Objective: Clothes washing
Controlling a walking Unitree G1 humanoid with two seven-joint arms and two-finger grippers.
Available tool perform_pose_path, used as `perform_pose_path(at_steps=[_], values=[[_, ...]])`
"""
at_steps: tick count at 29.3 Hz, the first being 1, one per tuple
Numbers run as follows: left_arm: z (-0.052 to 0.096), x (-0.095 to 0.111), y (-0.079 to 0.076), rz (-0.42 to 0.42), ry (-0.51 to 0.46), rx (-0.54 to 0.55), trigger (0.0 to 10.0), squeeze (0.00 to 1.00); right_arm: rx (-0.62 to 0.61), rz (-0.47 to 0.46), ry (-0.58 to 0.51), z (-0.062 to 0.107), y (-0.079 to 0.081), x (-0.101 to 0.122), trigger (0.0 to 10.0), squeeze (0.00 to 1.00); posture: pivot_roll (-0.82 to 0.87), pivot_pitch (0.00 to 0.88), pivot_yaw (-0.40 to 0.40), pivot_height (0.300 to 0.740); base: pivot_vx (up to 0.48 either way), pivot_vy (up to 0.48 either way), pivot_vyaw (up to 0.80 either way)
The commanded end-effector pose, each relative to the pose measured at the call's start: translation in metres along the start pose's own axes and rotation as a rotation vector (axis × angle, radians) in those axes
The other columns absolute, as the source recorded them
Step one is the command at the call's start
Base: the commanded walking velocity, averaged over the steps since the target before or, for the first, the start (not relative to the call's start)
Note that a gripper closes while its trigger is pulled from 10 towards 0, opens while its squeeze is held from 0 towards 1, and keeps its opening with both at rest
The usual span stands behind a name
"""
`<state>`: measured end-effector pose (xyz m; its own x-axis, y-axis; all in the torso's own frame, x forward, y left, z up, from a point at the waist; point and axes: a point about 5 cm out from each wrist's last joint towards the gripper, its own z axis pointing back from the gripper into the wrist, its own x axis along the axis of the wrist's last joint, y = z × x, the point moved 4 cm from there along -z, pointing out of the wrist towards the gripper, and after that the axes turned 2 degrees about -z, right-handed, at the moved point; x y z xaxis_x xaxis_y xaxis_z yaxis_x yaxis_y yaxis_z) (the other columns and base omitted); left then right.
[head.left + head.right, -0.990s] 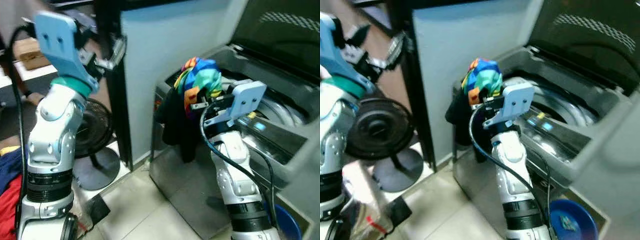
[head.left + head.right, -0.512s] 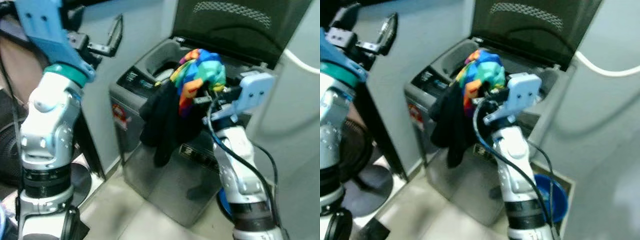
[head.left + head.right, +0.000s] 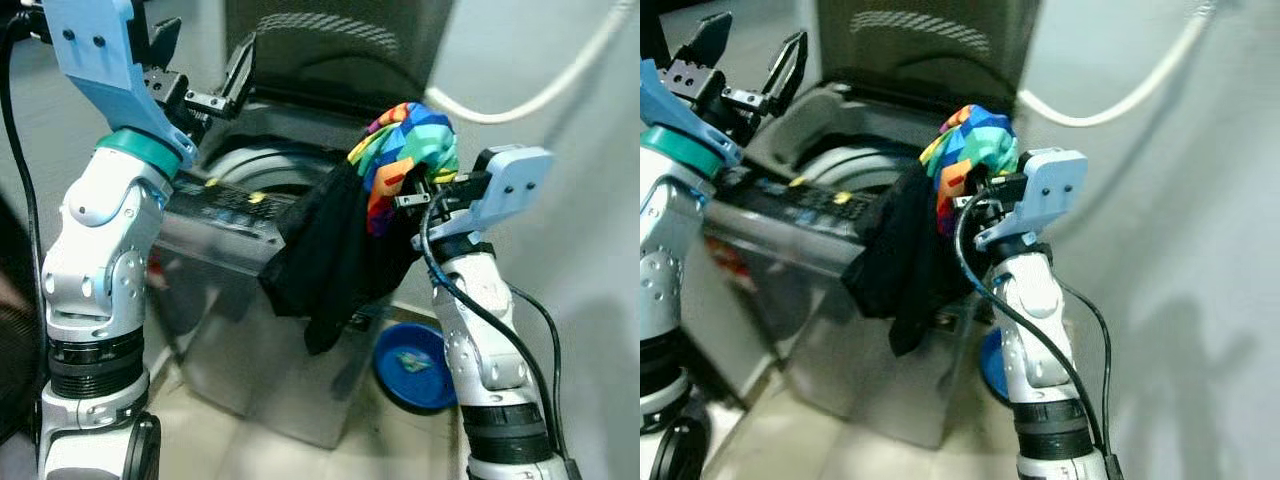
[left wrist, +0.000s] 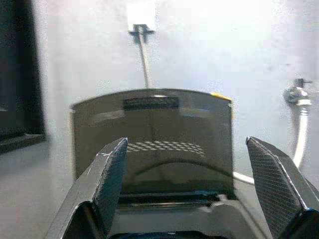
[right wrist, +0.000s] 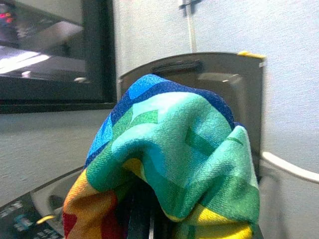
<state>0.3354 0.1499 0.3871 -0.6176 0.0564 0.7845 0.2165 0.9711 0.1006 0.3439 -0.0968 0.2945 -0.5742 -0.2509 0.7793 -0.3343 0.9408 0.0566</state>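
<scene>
A: The view has swung round. The washing machine (image 3: 250, 240) now sits square ahead, lid up, where a second ago it was off to the side.

B: Right tool (image 3: 415, 190) still pinching the bundled clothes (image 3: 400, 150) beside the tub's rim. Left tool (image 3: 200, 75) spread, empty, above the drum. I'd say the drop comes next.

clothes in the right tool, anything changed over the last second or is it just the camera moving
Mostly the camera: the view has swung round, so the washer now sits straight ahead with its open lid facing the robot. The right tool still holds the clothes, bright cloth on top and black cloth hanging, beside the tub rather than in it. The left tool stays raised, open and empty. Nothing was let go.
</scene>
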Motion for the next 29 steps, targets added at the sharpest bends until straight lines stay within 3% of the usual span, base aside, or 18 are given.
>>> perform_pose_path(at_steps=[1,13,29], values=[[0.0,0.005,-0.002,0.001,-0.015,-0.008,10.0,0.0,0.001,-0.01,-0.003,0.0,0.001,0.001,10.0,0.0,0.13,0.0,0.034,0.74,0.277,0.0,-0.8],[0.0,0.005,-0.004,-0.001,-0.014,0.0,10.0,0.0,0.034,0.024,0.022,0.002,0.006,-0.005,10.0,0.0,0.13,0.0,0.031,0.74,0.447,0.0,0.0],[0.002,0.001,-0.011,0.011,0.004,-0.026,10.0,0.0,0.035,0.033,0.04,0.003,0.005,-0.01,10.0,0.0,0.13,0.0,0.03,0.74,0.0,0.0,0.0]])
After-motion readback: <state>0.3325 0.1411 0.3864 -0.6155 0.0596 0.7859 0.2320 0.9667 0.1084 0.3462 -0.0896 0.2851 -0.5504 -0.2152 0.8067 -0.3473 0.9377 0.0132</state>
